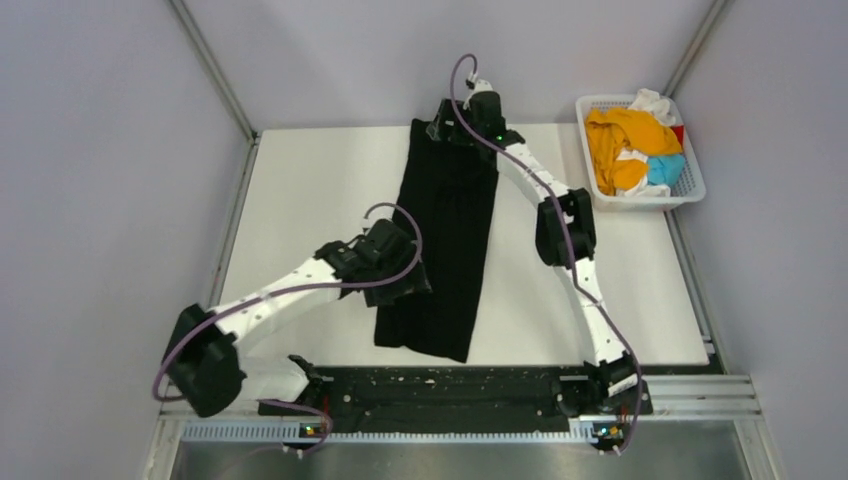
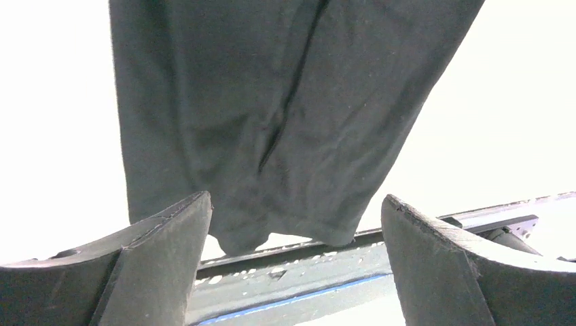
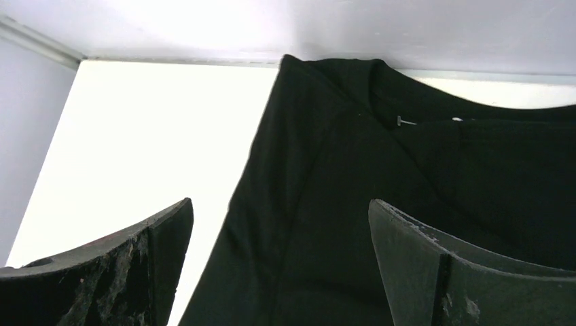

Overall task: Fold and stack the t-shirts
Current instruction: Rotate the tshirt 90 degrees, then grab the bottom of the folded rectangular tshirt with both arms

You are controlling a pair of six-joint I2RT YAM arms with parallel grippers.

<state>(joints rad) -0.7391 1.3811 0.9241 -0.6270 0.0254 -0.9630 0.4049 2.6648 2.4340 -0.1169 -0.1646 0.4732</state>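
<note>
- I see the black t-shirt [image 1: 445, 235] lying as a long narrow strip mid-table [image 1: 300, 200], collar at the far edge.
- Left gripper [image 2: 295, 204] is over its near hem, jaws wide apart, nothing held.
- Right gripper [image 3: 280, 207] is at the collar end, spread wide too (cloth contact unclear, probably none).
- Other t-shirts [image 1: 630, 140] are heaped in the basket [image 1: 690, 192], far right.
</note>
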